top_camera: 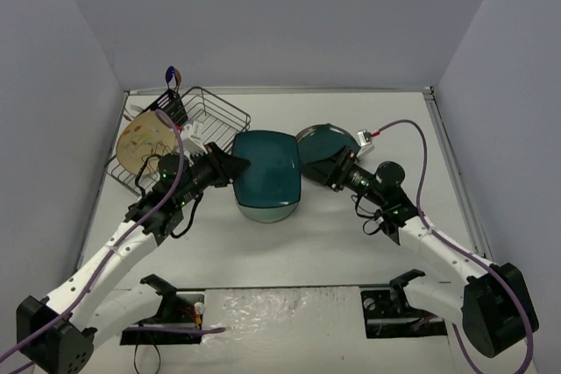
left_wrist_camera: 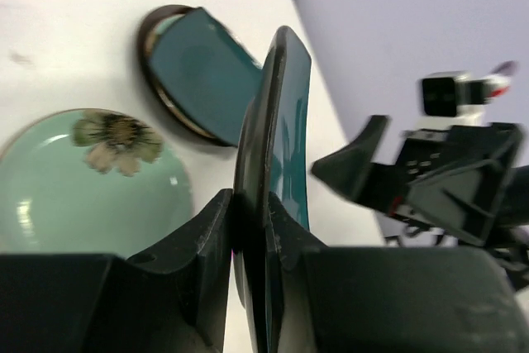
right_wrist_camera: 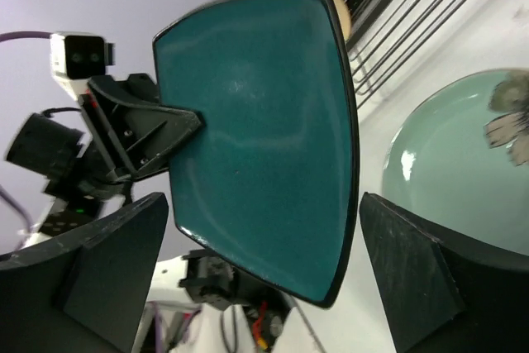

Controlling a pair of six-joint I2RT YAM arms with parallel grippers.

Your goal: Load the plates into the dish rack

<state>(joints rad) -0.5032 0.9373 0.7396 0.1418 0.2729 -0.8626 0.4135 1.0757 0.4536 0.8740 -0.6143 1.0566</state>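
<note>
My left gripper (top_camera: 230,166) is shut on the left edge of the rounded-square teal plate (top_camera: 267,172) and holds it above the table, tilted. In the left wrist view the fingers (left_wrist_camera: 285,245) pinch its rim (left_wrist_camera: 273,121). My right gripper (top_camera: 337,168) is open at the plate's right edge. In the right wrist view the plate (right_wrist_camera: 256,138) stands between the spread fingers (right_wrist_camera: 430,279) without touching them. A pale green flower plate (left_wrist_camera: 83,179) lies under it. A round dark-rimmed teal plate (top_camera: 326,139) lies behind. A beige plate (top_camera: 145,142) stands in the dish rack (top_camera: 215,111).
The rack sits at the back left, with its cutlery basket (top_camera: 173,104) at the far corner. A small white clip (top_camera: 365,137) shows to the right of the round plate. Purple-grey walls close in the table on three sides.
</note>
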